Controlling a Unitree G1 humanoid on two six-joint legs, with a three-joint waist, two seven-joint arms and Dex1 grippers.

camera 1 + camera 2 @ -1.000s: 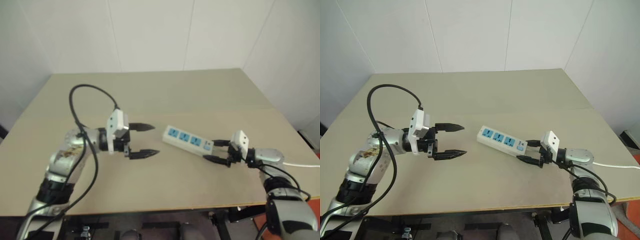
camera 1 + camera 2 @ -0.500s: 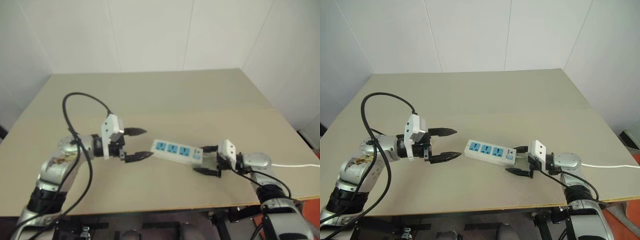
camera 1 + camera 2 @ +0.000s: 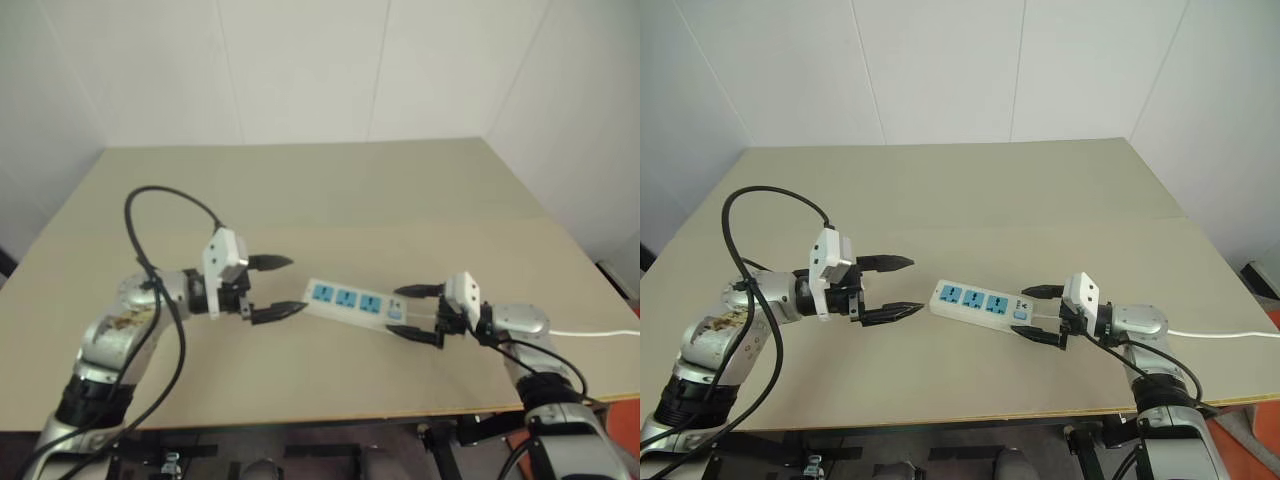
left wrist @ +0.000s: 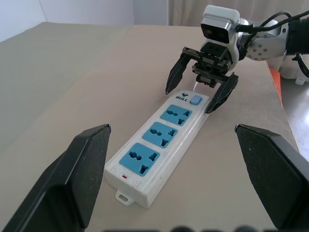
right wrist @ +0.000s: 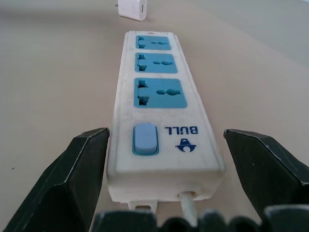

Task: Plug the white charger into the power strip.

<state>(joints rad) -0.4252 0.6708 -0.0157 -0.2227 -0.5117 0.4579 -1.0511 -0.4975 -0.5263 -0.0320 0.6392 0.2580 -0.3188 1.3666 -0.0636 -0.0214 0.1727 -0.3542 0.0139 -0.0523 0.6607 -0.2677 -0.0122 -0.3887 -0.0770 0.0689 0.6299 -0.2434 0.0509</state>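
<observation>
The power strip [image 3: 350, 300] lies flat on the table, a white bar with three blue sockets and a blue switch [image 5: 145, 138] at its right end. My right gripper [image 3: 397, 311] is open, one finger on each side of that switch end and both clear of the strip's sides. At the strip's left end my left gripper [image 3: 297, 285] hovers open, holding nothing, with its lower fingertip close to the strip's corner. In the right wrist view a small white block, the white charger [image 5: 133, 8], rests on the table just beyond the strip's far end, cut off by the frame edge.
The strip's white cable [image 3: 600, 332] runs right, past my right arm, and off the table. The tan table [image 3: 350, 190] stretches back to white walls, and its front edge is near both arms. A black cable loop [image 3: 150, 200] arches over my left arm.
The power strip slid left across the table and turned slightly, ending close to my left gripper. My right gripper followed it left. My left gripper barely moved.
</observation>
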